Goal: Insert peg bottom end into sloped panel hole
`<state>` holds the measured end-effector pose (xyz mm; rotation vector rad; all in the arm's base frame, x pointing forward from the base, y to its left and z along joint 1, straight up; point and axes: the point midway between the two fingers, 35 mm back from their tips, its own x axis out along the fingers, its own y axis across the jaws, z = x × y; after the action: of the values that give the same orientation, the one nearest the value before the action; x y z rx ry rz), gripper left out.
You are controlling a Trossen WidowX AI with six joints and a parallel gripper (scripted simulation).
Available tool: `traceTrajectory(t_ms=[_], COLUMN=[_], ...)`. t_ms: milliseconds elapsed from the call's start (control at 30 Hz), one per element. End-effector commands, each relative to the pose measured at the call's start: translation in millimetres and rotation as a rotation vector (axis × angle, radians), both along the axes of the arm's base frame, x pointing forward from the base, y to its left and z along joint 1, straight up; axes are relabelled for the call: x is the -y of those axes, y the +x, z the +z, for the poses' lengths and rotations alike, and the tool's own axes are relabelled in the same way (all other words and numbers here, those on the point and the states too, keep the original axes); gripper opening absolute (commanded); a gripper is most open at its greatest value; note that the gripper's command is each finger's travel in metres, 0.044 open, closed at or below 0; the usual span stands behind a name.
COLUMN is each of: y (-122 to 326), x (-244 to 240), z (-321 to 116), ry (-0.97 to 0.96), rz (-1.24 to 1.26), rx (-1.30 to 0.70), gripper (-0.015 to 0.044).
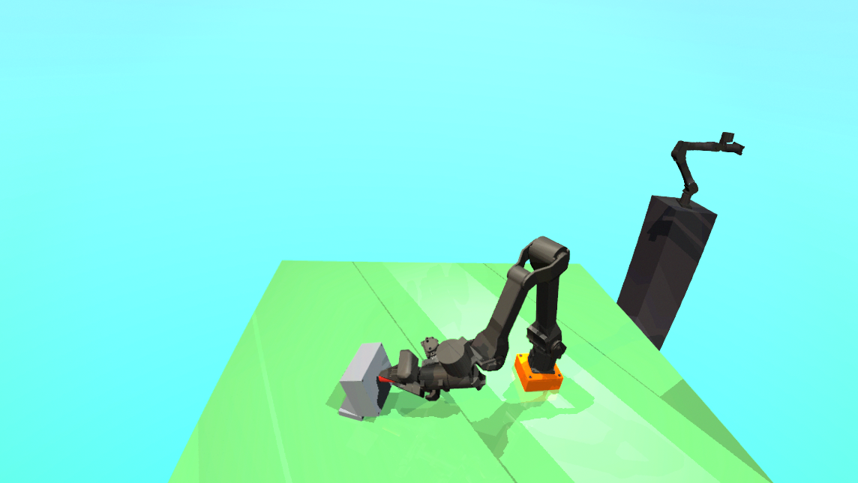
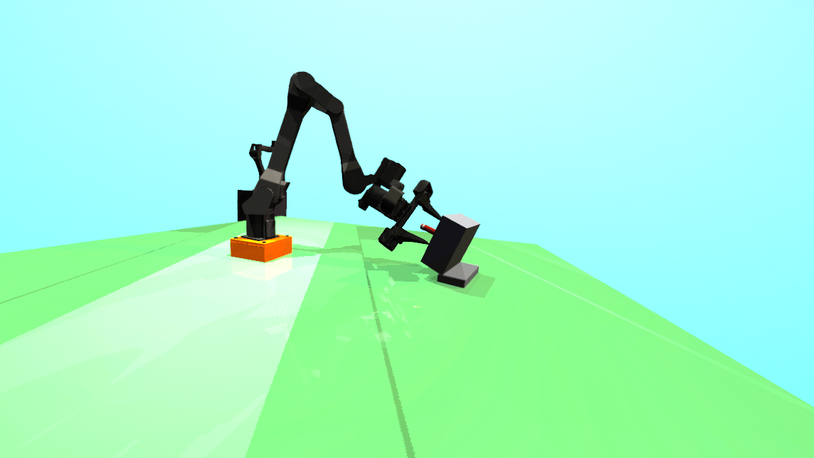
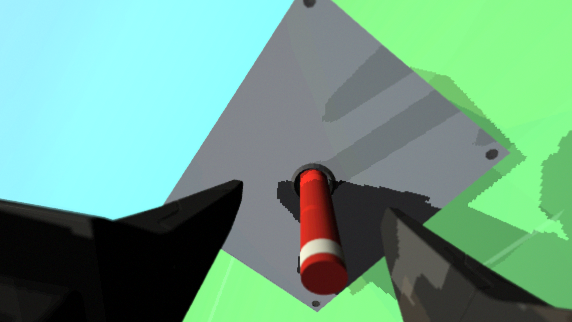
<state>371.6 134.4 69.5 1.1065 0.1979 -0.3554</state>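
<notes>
One red peg (image 3: 316, 220), one grey panel (image 3: 300, 115) with one hole (image 3: 314, 172) and four corner screws, one arm with one gripper (image 3: 310, 235), a second arm on a pillar, one orange base (image 1: 538, 372), one counter (image 2: 512, 353).

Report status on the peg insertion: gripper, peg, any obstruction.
Gripper open, fingers apart on either side of the peg, not touching it. Red peg seated in the panel hole, white-banded end sticking out. Nothing blocks the way back.

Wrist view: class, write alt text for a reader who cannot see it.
A red cylindrical peg with a white band sticks out of the round hole in a grey square panel. The open black gripper has one finger on each side, both clear of the peg.
</notes>
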Motion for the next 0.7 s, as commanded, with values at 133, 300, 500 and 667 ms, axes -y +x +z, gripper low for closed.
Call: traceTrajectory(t_ms=[133,300,500,667], y=[-5.5,-11.7,-19.2,-25.6], x=[-2.1,-4.7,-7.7,-10.1], z=[1.8,4.2,7.1,9.5], ry=[0.000,0.001,0.002,0.002], rz=[0.000,0.000,0.000,0.000], rx=[-0.004,-0.006,-0.009,-0.012], gripper=[0.0440,0.0440,0.0440,0.0440])
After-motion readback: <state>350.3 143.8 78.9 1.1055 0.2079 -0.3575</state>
